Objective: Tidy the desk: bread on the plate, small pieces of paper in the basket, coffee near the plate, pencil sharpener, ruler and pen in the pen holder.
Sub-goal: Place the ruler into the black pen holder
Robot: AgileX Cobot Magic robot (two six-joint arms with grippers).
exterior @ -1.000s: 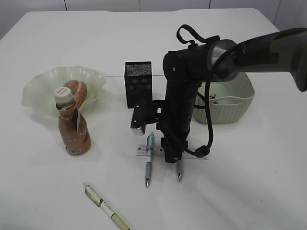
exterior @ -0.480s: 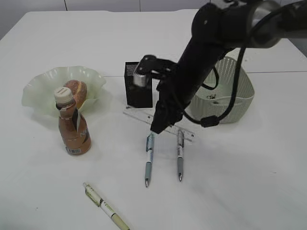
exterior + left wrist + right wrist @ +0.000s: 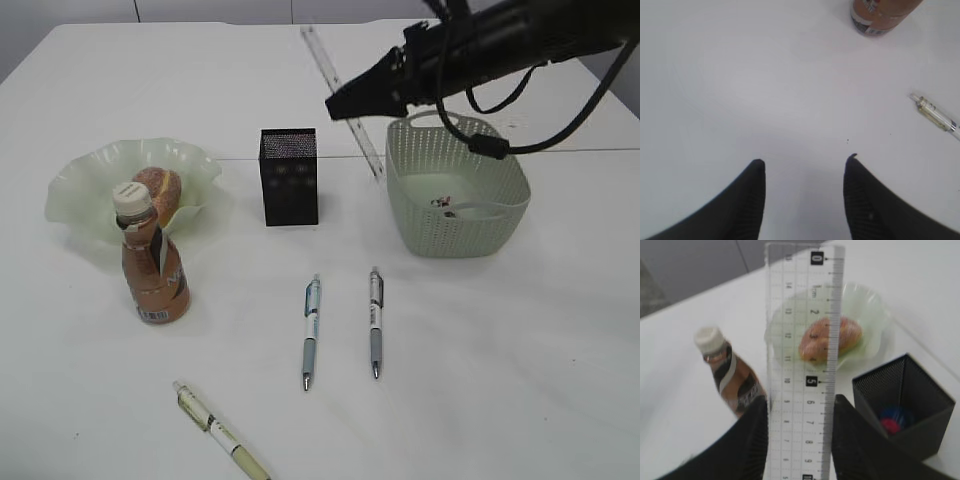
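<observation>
Ruler [image 3: 802, 365] lifted above the pen holder [image 3: 289, 177]

Our right end effector [image 3: 799, 440] grips the clear ruler; our left end effector [image 3: 802, 172] hangs half open, empty, over the tabletop [image 3: 765, 90].

Along the top of the exterior view we see a pale wall of flat panels [image 3: 215, 10] split by thin dark vertical seams. In the right wrist view, we see a blurred grey surface [image 3: 690, 265] crossed by one slanting seam.
</observation>
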